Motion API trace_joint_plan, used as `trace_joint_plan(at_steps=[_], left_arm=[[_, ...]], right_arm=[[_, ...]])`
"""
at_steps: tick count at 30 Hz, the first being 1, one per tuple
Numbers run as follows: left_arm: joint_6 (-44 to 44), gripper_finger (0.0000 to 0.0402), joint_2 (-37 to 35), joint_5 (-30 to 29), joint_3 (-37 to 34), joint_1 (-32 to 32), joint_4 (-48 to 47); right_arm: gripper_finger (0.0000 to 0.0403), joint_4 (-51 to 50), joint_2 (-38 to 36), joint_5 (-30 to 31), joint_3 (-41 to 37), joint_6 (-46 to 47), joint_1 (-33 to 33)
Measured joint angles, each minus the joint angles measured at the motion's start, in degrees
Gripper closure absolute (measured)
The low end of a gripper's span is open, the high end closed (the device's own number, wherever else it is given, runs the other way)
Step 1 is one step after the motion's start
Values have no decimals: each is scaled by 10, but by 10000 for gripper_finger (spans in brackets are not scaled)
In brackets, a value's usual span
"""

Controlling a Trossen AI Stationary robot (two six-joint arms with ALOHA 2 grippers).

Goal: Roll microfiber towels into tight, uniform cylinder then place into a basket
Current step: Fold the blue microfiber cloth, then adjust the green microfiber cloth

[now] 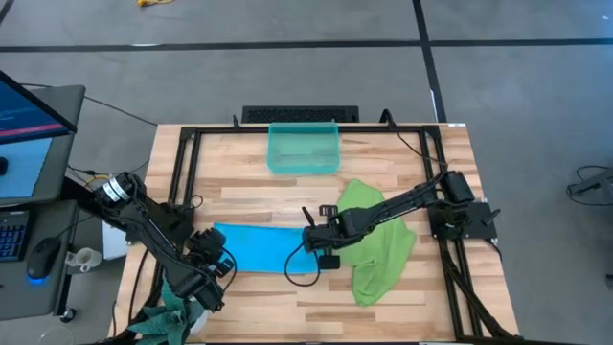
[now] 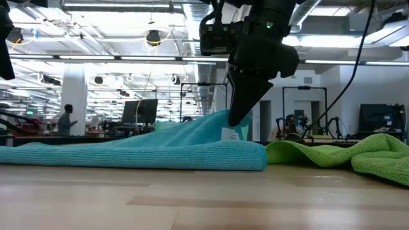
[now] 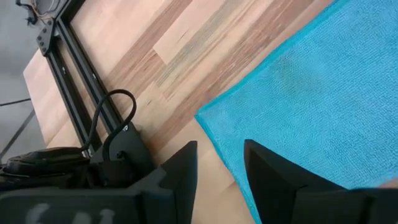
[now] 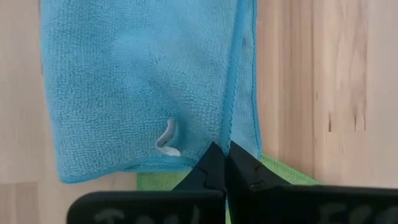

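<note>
Wooden table (image 1: 402, 316) holds my blue towel (image 1: 257, 248), lying flat between my arms. My right gripper (image 4: 219, 151) pinches its edge, jaws squeezed together. My left gripper (image 3: 219, 163) hangs partly open beside the towel's left end, holding nothing. I should fold slowly, keeping edges even. My basket (image 1: 304, 149) waits empty behind.

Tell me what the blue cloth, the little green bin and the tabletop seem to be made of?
The blue cloth looks like soft microfiber: fine fuzzy loops, a stitched edge and a small sewn-in tag. The green bin seems to be see-through plastic, smooth, with the wood showing through its walls. The tabletop looks like wood in joined strips of lighter and darker tone, with a smooth, low-sheen finish.
</note>
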Motion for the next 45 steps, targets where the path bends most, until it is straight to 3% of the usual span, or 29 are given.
trace_joint_plan(at_steps=[11, 18, 23, 36, 41, 45], left_arm=[[44, 274, 0, -18, 0, 0, 59], [107, 274, 0, -55, 0, 0, 132], [129, 274, 0, -88, 0, 0, 159], [141, 274, 0, -257, 0, 9, 195], [162, 274, 1, -284, 0, 26, 211], [197, 274, 1, -277, 0, 43, 232]], right_arm=[[330, 19, 0, 2, 0, 0, -4], [266, 13, -1, 2, 0, 0, -10], [244, -10, -11, 2, 0, -1, -17], [273, -128, -49, 32, -11, 14, -16], [292, -141, -51, 48, -63, 19, 5], [306, -184, -51, 111, -97, 57, 26]])
